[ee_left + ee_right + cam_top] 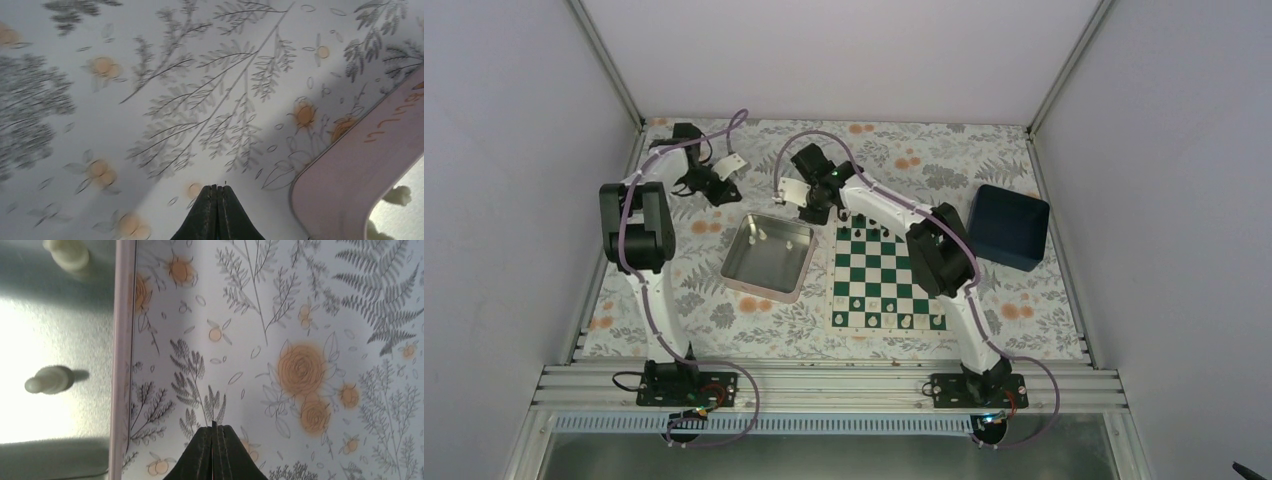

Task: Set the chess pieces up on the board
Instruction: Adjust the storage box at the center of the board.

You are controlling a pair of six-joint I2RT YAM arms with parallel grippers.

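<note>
Tray (759,291) sits left of worktop centre, with a few chess pieces (789,245) in its far half. The board (879,275) lies just right of it, with pieces along its near row and a few on its far rows. Box (1009,227) stands by the board's far-right corner, toward the right edge. My left gripper (218,187) hangs beyond the tray's far-left corner, my right gripper (214,426) just off its far-right corner.

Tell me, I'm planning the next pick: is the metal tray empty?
Not empty: at least two cream pieces sit inside the tray.
</note>
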